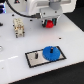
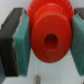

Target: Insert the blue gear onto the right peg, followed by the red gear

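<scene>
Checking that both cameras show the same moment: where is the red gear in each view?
Exterior view: the red gear hangs under the gripper, above the white table, further back than the blue gear on the plate.
Wrist view: the red gear fills the centre, clamped between the teal pads.
Shared landmark: the gripper itself.

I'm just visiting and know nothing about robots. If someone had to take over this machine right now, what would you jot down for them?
Tool: shut on the small bright red round gear, which sits between its two teal pads and is held up off the table.
Wide flat bright blue round gear: already on the grey black-bordered rectangular plate, on the side toward the exterior view's right, where the peg it sits on shows through its centre hole.
A thin dark upright peg stands bare beside it.
Done: blue gear placed.
Left: bring the red gear down to the plate, lower it onto the blue one, and let go.
</scene>
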